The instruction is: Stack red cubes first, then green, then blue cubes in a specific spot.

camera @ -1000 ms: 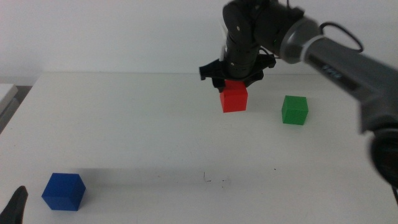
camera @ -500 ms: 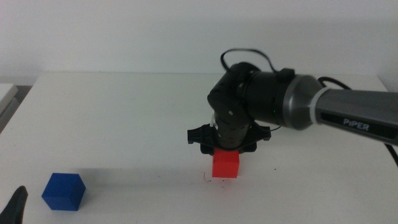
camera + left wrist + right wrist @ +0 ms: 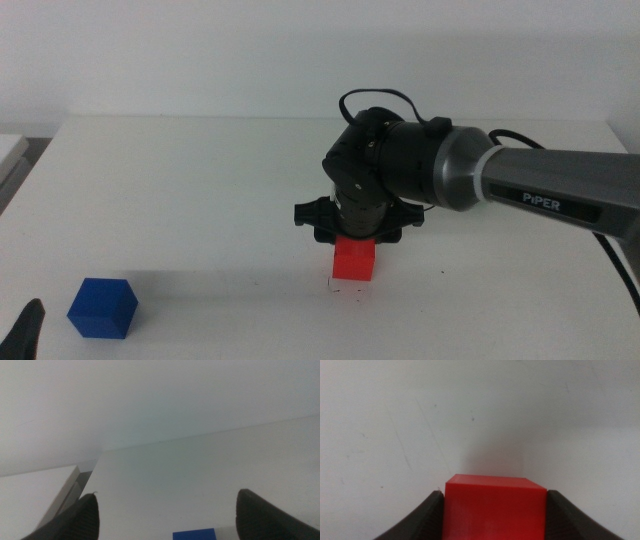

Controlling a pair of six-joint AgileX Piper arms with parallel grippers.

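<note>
My right gripper (image 3: 354,240) is shut on the red cube (image 3: 354,261) and holds it at or just above the table, over the marked spot (image 3: 335,288), whose specks show just below the cube. I cannot tell if the cube touches the table. In the right wrist view the red cube (image 3: 494,510) sits between the jaws of the right gripper (image 3: 494,493). The blue cube (image 3: 101,307) lies at the front left and also shows in the left wrist view (image 3: 195,534). My left gripper (image 3: 28,335) waits open at the bottom left corner (image 3: 167,494). The green cube is hidden behind the right arm.
The right arm (image 3: 520,185) stretches across the right half of the table. A pale object (image 3: 10,150) lies beyond the table's left edge. The table's back edge meets a white wall.
My right gripper has carried the red cube from the back of the table forward and down to the marked spot. The arm now hides the green cube. The left gripper and blue cube have not moved.
</note>
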